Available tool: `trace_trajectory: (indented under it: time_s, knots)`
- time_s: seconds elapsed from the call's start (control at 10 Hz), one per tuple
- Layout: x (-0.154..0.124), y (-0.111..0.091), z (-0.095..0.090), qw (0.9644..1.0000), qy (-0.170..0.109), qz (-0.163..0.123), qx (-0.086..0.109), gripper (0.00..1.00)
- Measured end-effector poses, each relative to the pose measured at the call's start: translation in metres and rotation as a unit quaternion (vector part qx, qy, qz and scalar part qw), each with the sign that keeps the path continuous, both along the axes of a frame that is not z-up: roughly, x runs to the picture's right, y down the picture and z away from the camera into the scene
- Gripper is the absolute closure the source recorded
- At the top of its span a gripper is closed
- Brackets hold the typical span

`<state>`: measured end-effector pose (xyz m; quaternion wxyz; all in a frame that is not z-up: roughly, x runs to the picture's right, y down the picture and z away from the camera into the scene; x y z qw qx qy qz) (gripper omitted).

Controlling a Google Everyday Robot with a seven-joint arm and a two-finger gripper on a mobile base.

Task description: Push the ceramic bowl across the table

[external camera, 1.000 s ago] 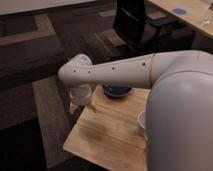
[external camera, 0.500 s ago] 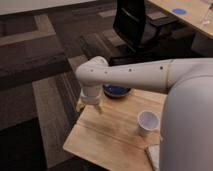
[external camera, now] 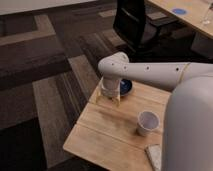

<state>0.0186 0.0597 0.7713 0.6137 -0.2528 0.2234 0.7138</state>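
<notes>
The ceramic bowl (external camera: 127, 86), small, glossy and dark blue, sits near the far left edge of the light wooden table (external camera: 107, 132). Its left part is hidden behind my wrist. My gripper (external camera: 109, 101) points down at the table top just left of and in front of the bowl, from well above. Its two fingers stand apart and hold nothing. My white arm (external camera: 150, 75) reaches in from the right across the table.
A pale white cup (external camera: 147, 122) stands on the table in front of the bowl, near my arm. A black office chair (external camera: 135, 25) stands beyond the table. A second wooden table (external camera: 192, 17) at the top right carries a blue disc (external camera: 178, 11). Carpet lies to the left.
My gripper has moved right along the table's far edge, toward the bowl. The arm has swung clear of the cup, which now shows fully. The bowl seems not to have moved.
</notes>
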Motion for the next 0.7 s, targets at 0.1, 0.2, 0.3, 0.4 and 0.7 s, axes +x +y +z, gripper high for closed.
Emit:
trace_trajectory:
  time_s: [0.1, 0.2, 0.3, 0.4, 0.7]
  knots:
    - [0.0003, -0.0001, 0.0000, 1.0000, 0.000, 0.000, 0.000, 0.35]
    - [0.0000, -0.0001, 0.0000, 1.0000, 0.000, 0.000, 0.000, 0.35]
    - [0.0002, -0.0001, 0.0001, 1.0000, 0.000, 0.000, 0.000, 0.35]
    - [0.0001, -0.0001, 0.0000, 1.0000, 0.000, 0.000, 0.000, 0.35]
    - [0.0036, 0.0023, 0.0027, 0.9999, -0.002, -0.010, 0.000, 0.35]
